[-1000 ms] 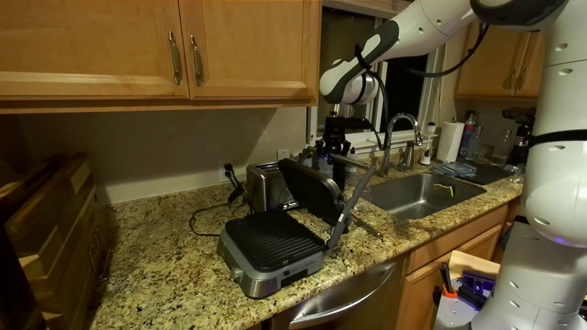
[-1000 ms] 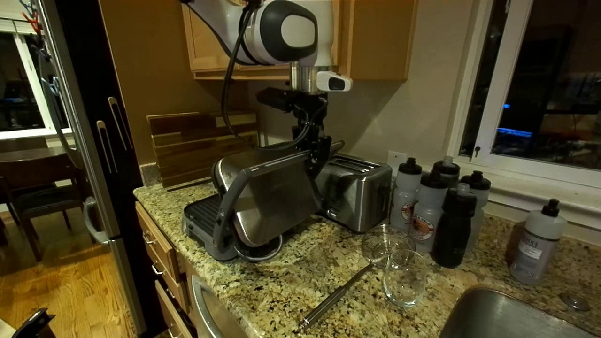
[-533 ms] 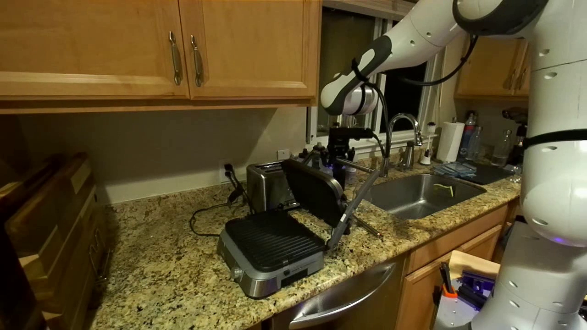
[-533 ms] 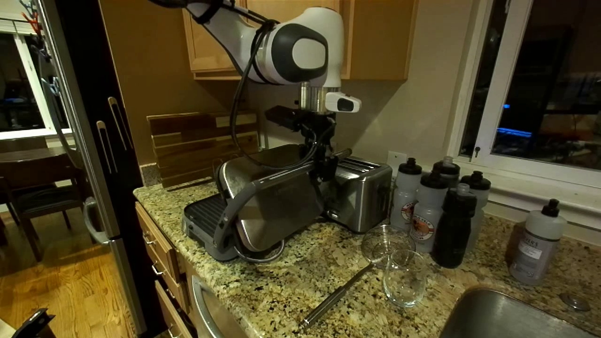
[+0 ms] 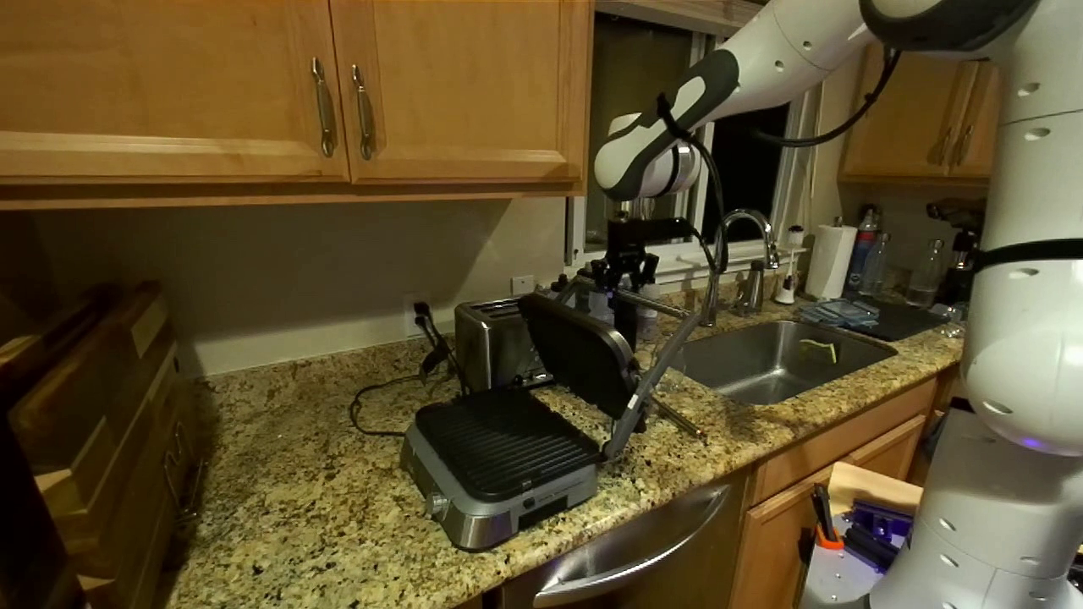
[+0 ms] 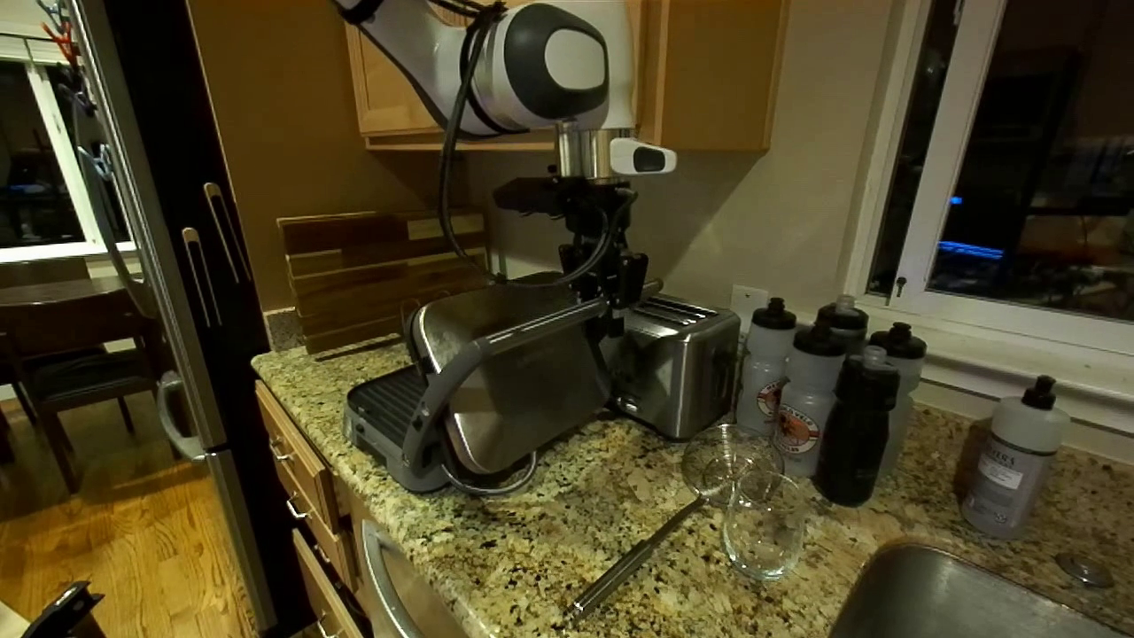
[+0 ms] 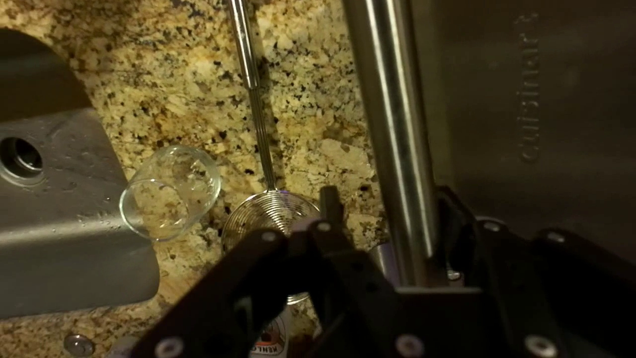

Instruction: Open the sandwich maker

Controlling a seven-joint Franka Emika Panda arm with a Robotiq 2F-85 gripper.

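Note:
The grey-silver sandwich maker stands on the counter with its ribbed lower plate (image 5: 508, 440) bare. Its lid (image 5: 579, 355) is raised and tilted back past upright; the lid's steel outside (image 6: 523, 399) shows in an exterior view. The bar handle (image 6: 532, 334) extends behind the lid. My gripper (image 6: 611, 310) points down over the bar; it also shows in an exterior view (image 5: 624, 288). In the wrist view the gripper (image 7: 390, 211) is open, with the bar (image 7: 395, 129) between its fingers. The bar lies close to the right finger, apart from the left one. The lid (image 7: 541, 124) is right of it.
A steel toaster (image 6: 678, 381) stands close beside the lid. Several bottles (image 6: 806, 399), a strainer (image 6: 633, 563) and a tipped-looking glass (image 6: 764, 532) are on the counter behind the sandwich maker. A sink (image 5: 753, 372) lies beyond. Wooden cabinets (image 5: 457, 93) hang above.
The lid and bar tipped further back and down as my gripper lowered. In the last half second the gripper rose a little, while the lid and bar stayed where they were.

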